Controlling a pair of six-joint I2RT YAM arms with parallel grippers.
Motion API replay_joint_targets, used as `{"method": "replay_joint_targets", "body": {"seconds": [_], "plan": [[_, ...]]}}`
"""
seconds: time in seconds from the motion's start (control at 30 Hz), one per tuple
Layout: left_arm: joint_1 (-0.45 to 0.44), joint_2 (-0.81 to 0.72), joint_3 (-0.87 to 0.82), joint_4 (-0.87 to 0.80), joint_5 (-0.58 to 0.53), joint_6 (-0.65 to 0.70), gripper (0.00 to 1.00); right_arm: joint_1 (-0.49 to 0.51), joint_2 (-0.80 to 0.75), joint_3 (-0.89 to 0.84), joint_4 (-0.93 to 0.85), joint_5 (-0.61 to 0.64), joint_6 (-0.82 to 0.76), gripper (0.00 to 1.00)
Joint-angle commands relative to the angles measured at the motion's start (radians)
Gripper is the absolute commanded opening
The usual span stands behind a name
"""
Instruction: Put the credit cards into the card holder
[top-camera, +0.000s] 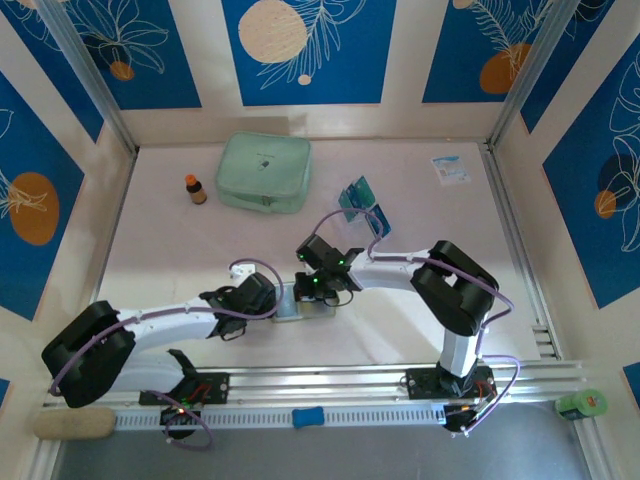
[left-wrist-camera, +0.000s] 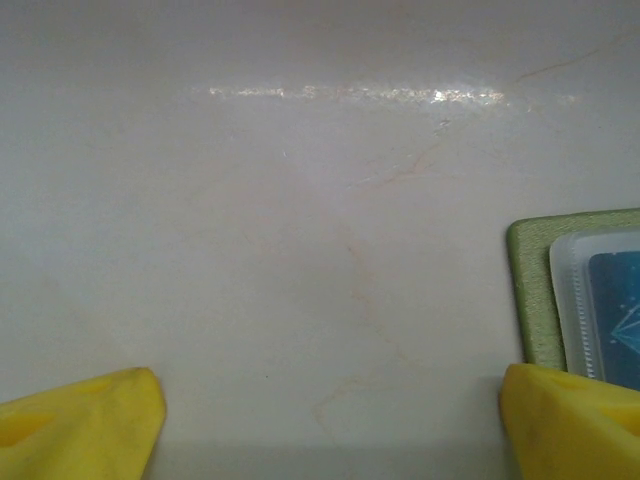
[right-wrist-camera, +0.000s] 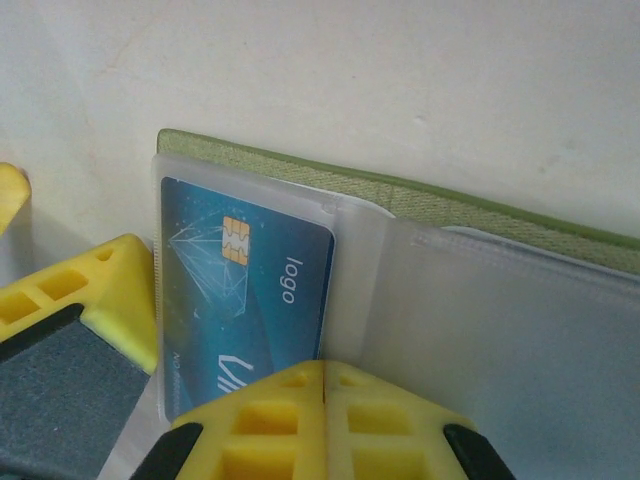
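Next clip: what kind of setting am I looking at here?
Probably a purpose-built robot recording booth, not a home or shop: blue leaf-print wall panels enclose a pale marble-look tabletop, and two white-and-black robot arms are bolted to a silver aluminium rail at its near edge.

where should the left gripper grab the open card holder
Probably the bare green border at the corner of the card holder beside the left gripper, coming down over that edge. It lies open and flat, and the border pokes out past the clear sleeve, away from the credit card.
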Motion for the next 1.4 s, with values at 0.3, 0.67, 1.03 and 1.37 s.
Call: {"method": "replay_joint_targets", "body": {"seconds": [0.3,0.67,1.03,1.37], "plan": [[0.008,0.001,-0.03,-0.018,0.033,-0.017,0.89,0.012,-0.002,0.025,-0.037,-0.01,-0.008,0.0],[0.008,-0.131,0.013,-0.08,0.018,0.013,0.92,-0.027,-0.181,-0.031,-0.089,0.039,-0.019,0.01],[0.008,-0.231,0.033,-0.064,0.014,0.064,0.97,-0.046,-0.241,-0.136,-0.064,0.065,-0.004,0.01],[0.01,-0.201,0.048,-0.028,0.035,0.093,1.0,0.015,-0.226,-0.152,-0.082,0.178,-0.011,0.0]]}}
